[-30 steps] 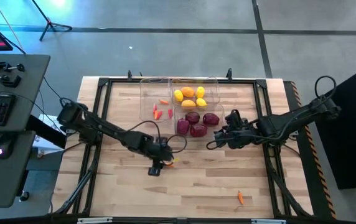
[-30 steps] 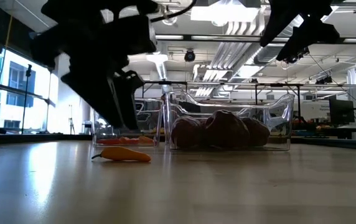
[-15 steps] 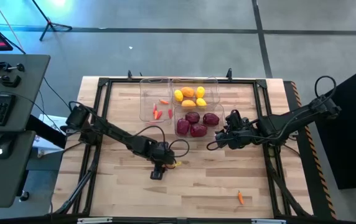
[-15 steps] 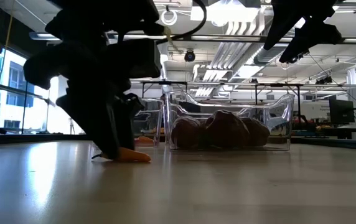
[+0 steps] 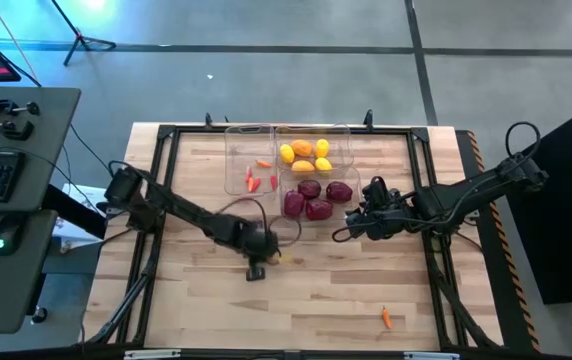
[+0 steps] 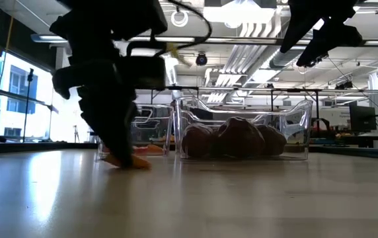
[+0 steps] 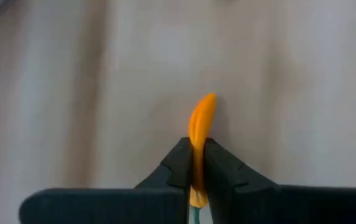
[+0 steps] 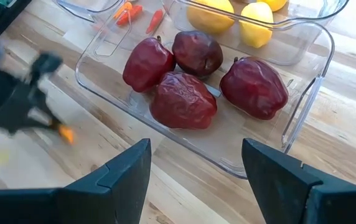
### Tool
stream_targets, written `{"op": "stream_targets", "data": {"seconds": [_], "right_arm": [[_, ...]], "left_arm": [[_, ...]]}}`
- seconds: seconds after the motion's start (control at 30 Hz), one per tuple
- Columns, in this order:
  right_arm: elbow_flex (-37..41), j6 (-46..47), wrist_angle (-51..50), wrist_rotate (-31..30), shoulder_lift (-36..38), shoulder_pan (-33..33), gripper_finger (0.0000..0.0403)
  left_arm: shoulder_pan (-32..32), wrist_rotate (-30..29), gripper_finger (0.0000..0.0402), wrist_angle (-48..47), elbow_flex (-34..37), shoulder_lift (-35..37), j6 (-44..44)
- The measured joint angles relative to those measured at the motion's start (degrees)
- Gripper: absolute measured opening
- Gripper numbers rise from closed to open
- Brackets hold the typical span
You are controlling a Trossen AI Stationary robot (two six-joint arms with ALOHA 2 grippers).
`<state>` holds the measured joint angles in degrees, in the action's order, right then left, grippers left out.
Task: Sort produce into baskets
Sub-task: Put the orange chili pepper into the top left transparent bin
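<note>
1. High view: the left gripper (image 5: 263, 260) is low over the wooden table (image 5: 206, 310), in front of the three clear plastic rectangular bins. A speck of the small slim orange pepper (image 5: 277, 259) shows right at its fingertips. Beyond that gripper, the bin of tiny red and orange peppers (image 5: 247, 160) stands beside the bin of yellow and orange rounded fruits (image 5: 313, 152), with the bin of dark red-purple lumpy rounds (image 5: 322, 196) in front of the latter. The right gripper (image 5: 358, 222) hovers just beside the dark-round bin. A second small orange pepper (image 5: 386, 318) lies alone near the table's front edge, well apart from both grippers.

2. Low view: the left gripper (image 6: 119, 158) reaches down to the tabletop, its tip on the orange pepper (image 6: 135, 162), which touches the wood. Behind it stand the clear bins, the dark rounds (image 6: 234, 139) plainly visible.

3. Left wrist view: the two dark fingers (image 7: 179, 163) are clamped on the orange pepper (image 7: 200, 127), whose far end sticks out past the fingertips above the wood.

4. Right wrist view: the right gripper (image 8: 193, 180) has its fingers spread wide, holding nothing, above the near wall of the bin with four dark red rounds (image 8: 183, 99). The left gripper (image 8: 16, 99) shows farther off, an orange pepper tip (image 8: 66, 133) at its end.
</note>
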<state>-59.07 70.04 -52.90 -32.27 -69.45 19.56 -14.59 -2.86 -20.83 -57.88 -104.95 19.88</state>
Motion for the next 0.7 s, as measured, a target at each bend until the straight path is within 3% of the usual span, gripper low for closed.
{"op": "stream_targets", "data": {"seconds": [0.17, 0.3, 0.37, 0.5, 0.7], "right_arm": [[0.00, -0.01, -0.02, -0.47, -0.02, 0.10, 0.0240], [0.00, 0.14, 0.01, -2.25, -0.02, 0.10, 0.0240], [0.00, 0.20, 0.01, -3.63, -0.02, 0.10, 0.0240], [0.00, 0.20, 0.62, -4.81, -0.02, 0.08, 0.0240], [0.00, 0.61, 1.78, -4.53, -0.02, 0.10, 0.0240]], "left_arm": [[6.07, -3.97, 0.0007, -9.64, 0.21, 12.97, -2.07], [11.33, -17.99, 0.0006, -13.31, 0.10, 28.80, -2.46], [16.24, -21.54, 0.0004, -12.80, 0.03, 34.72, -2.47], [29.70, -17.29, 0.0003, -15.60, -0.01, 37.85, -2.13], [41.60, -3.35, 0.0038, -12.69, 0.08, 31.37, -2.15]]}}
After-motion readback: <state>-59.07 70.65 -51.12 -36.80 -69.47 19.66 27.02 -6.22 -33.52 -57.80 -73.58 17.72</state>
